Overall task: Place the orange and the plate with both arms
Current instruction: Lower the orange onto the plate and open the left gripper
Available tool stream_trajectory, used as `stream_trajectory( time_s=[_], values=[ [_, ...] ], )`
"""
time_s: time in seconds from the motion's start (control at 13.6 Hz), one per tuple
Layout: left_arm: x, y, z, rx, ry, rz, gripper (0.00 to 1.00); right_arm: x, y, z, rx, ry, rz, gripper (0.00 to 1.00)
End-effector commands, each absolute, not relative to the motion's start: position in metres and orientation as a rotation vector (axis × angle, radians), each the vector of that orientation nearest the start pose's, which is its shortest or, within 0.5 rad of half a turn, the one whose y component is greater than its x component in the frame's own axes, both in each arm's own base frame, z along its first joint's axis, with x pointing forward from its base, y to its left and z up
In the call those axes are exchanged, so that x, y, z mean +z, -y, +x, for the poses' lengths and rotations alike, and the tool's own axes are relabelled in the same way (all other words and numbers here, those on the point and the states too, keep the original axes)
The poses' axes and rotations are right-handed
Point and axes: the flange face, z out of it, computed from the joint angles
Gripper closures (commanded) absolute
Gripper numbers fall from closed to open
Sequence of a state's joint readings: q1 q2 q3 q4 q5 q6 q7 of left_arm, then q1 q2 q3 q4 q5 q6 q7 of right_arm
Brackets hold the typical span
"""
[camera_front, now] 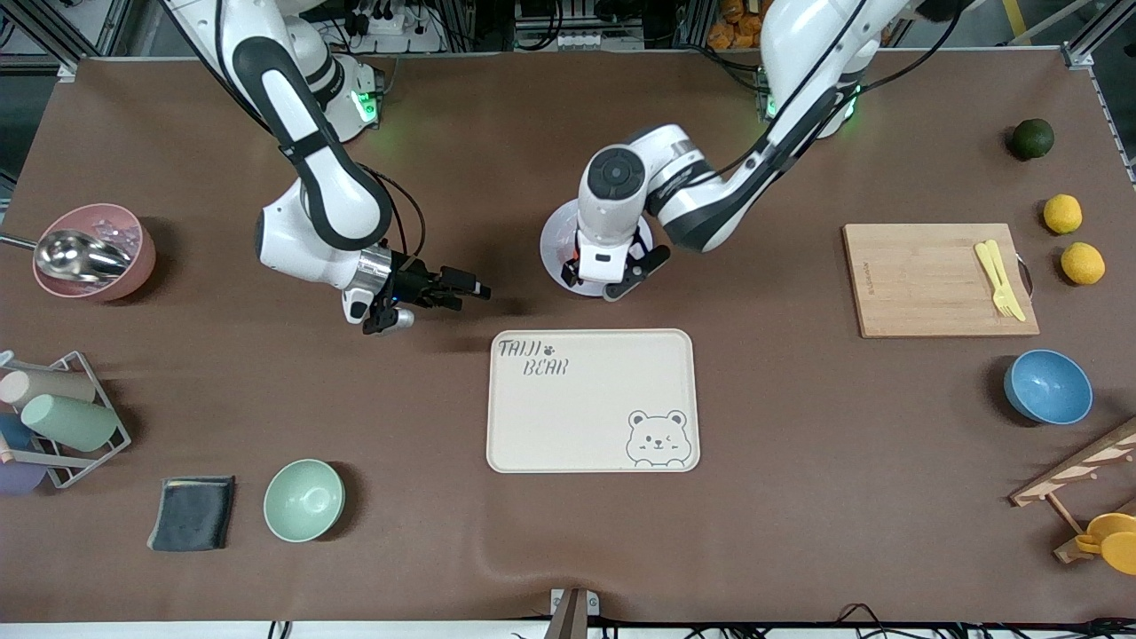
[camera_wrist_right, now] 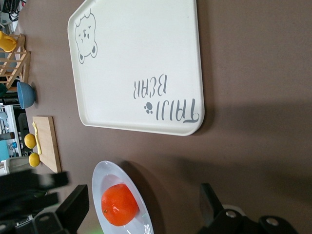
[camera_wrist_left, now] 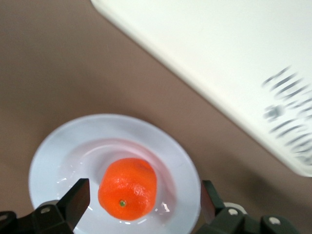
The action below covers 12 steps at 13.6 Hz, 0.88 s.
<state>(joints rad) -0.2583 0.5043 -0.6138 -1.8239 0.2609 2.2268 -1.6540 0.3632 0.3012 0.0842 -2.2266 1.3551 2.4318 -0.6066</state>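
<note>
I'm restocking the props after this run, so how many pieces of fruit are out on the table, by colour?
Orange: 1, the orange lying on the plate
Yellow: 2, one yellow fruit and another yellow fruit, beside the cutting board
Dark green: 1, the dark green fruit
Total: 4

Orange-red orange, pale lavender-white plate

"TAIJI BEAR" in grey letters on the cream tray — beside a paw-print sign, cutting-board mark unreadable
</note>
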Motion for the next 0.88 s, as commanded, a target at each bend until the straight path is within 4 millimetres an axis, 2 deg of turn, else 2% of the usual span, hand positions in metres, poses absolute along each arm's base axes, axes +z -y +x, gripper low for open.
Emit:
stream_trajectory(
  time_s=[0.0, 0.15, 0.22, 0.37, 0.59, 0.81],
  values=[
    [0.366, 0.435, 0.459, -0.091, 1.131, -2.977, 0.00, 0.228, -0.246, 0.465, 0.015, -0.102, -2.296, 0.07],
    [0.397, 0.407, 0.484, -0.169, 1.133, -2.998, 0.00, 0.219, -0.261, 0.447, -0.044, -0.117, -2.265, 0.12],
    [0.413, 0.391, 0.496, -0.210, 1.119, -3.008, 0.00, 0.218, -0.279, 0.435, -0.047, -0.126, -2.263, 0.14],
    [0.441, 0.352, 0.529, -0.233, 1.109, -3.012, 0.00, 0.216, -0.296, 0.419, -0.073, -0.153, -2.300, 0.18],
    [0.479, 0.302, 0.569, -0.218, 0.989, -3.019, 0.00, 0.211, -0.306, 0.408, -0.068, -0.178, -2.295, 0.21],
    [0.505, 0.235, 0.601, -0.275, 0.951, -3.034, 0.00, 0.198, -0.313, 0.397, -0.070, -0.153, -2.342, 0.23]
  ],
)
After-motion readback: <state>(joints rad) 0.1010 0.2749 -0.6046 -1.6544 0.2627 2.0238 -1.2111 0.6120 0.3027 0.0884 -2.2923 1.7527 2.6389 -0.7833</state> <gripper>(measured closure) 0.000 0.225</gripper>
